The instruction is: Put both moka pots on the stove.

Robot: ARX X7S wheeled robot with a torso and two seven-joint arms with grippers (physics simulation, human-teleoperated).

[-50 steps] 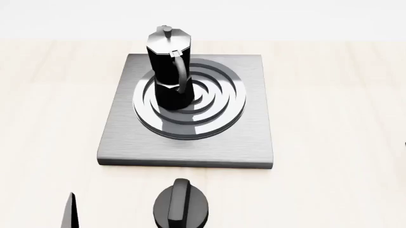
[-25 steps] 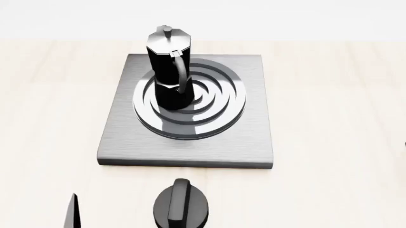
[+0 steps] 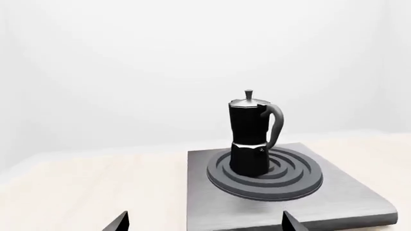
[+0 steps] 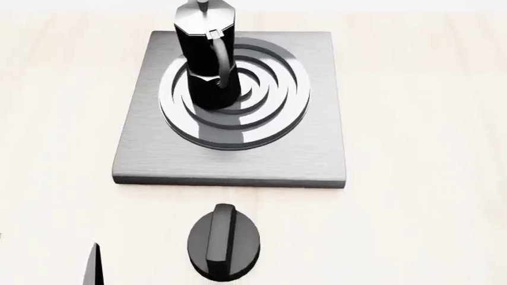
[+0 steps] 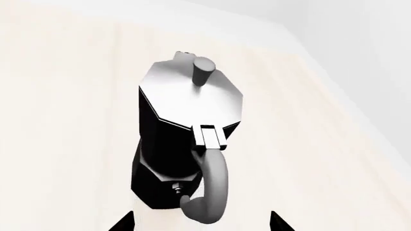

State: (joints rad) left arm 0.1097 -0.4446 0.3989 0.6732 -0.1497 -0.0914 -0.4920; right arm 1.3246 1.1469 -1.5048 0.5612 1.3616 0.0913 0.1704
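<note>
Already one moka pot [image 4: 203,59] stood upright on stove [image 4: 317,154] burner. Second pot [image 5: 183,144] sat on table, handle toward right gripper [image 5: 201,222], fingers wide, empty. Left gripper [image 3: 204,222] open, empty. You needed centred handle grasp, vertical lift.

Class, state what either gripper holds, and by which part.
Nothing. One moka pot stands free on the stove; the other pot stands free before the open right gripper.

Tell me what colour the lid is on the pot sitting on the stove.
Silvery grey, on a black pot; the lid shows best in the head view.
</note>
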